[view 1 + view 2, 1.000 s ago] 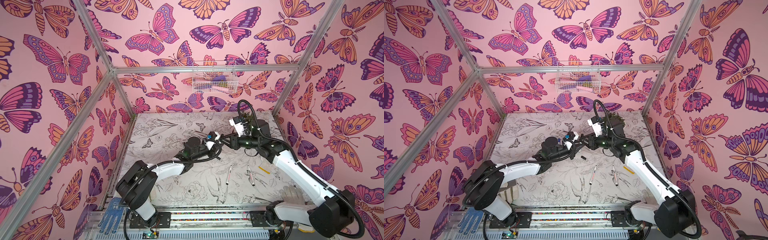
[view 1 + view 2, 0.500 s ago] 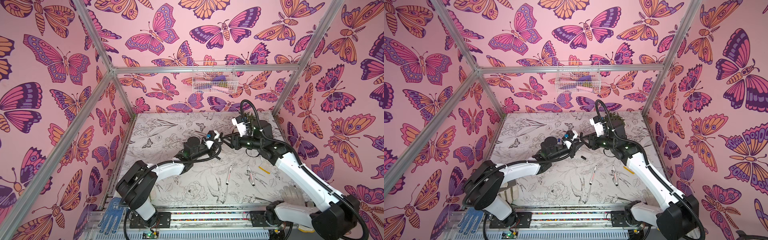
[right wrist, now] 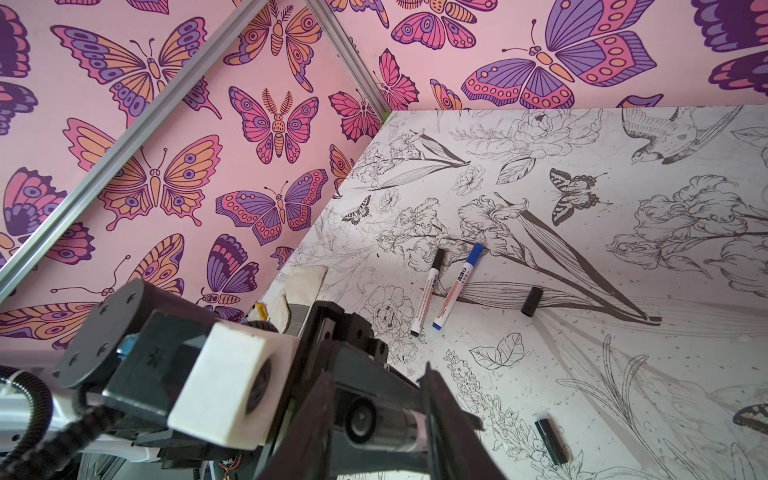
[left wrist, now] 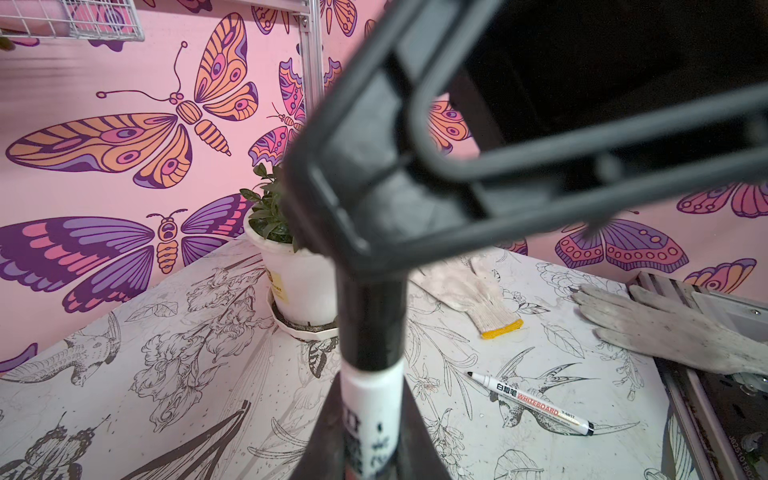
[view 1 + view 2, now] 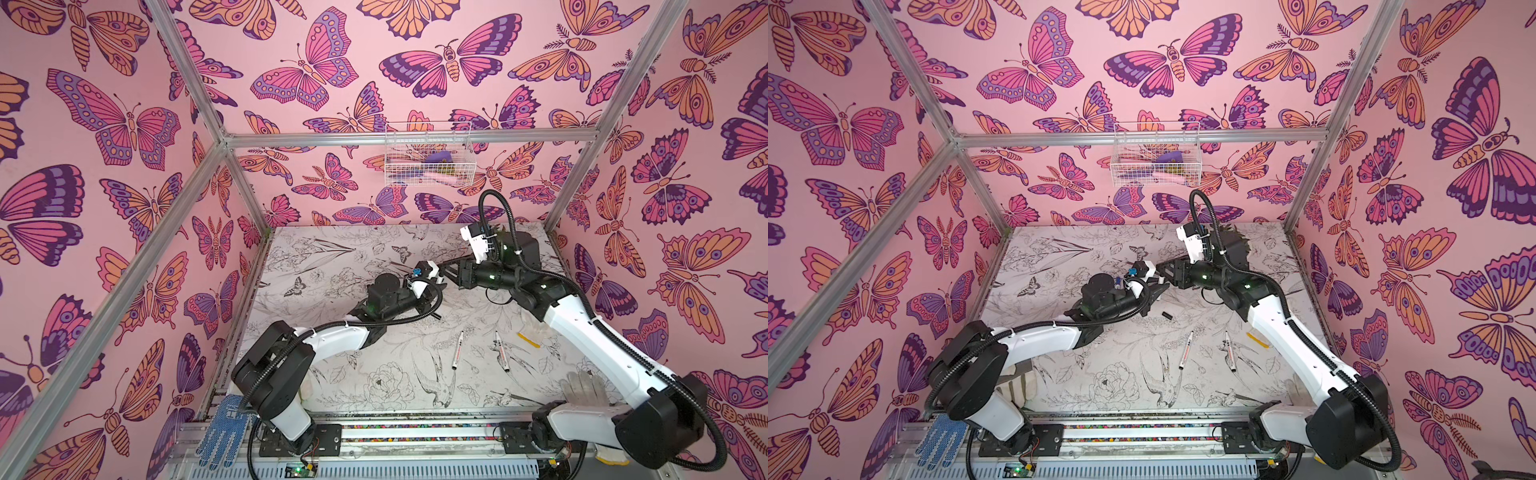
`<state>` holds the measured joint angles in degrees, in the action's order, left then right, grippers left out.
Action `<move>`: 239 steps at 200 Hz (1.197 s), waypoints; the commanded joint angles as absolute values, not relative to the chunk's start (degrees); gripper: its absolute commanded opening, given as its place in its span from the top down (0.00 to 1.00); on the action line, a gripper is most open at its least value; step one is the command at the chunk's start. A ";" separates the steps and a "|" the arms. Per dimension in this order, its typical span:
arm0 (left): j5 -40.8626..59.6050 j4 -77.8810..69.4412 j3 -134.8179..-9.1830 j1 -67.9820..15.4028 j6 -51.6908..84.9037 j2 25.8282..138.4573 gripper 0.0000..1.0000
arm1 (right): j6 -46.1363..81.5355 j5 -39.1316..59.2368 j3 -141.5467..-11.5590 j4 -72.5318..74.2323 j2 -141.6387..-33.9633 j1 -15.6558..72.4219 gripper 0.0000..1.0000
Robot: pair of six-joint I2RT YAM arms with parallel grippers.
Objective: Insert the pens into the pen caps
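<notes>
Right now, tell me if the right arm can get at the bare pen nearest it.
Probably yes. That pen lies in the open beside the right forearm, nothing over it. The right jaws are up at the capped pen the left arm holds, so they must back off first.

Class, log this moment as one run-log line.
left gripper: shut on pen | right gripper: at its black cap, grip unclear | loose: two uncapped pens

My two top views look down from high up, side by side, and both show my whole table [image 5: 332,257]. My left wrist view looks from very close behind a pen [image 4: 370,399] toward the plant pot [image 4: 303,291]. My right wrist view looks across the table, past my left arm [image 3: 166,361].
</notes>
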<state>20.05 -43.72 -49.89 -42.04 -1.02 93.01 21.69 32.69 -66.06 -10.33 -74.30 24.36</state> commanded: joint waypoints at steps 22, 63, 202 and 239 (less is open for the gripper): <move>20.31 -46.21 -48.99 -42.37 -0.53 93.30 1.00 | 22.83 34.34 -67.77 -8.69 -76.17 23.93 0.73; 20.22 -47.14 -49.09 -42.36 0.15 92.79 1.00 | 23.19 32.89 -66.67 -9.12 -76.17 23.92 0.94; 18.03 -55.70 -55.21 -42.36 4.81 89.75 1.00 | 28.59 31.77 -56.13 -11.50 -76.74 26.28 1.00; 16.96 -57.32 -59.21 -41.35 3.67 89.34 1.00 | 26.67 32.41 -54.26 -15.34 -77.42 26.28 1.00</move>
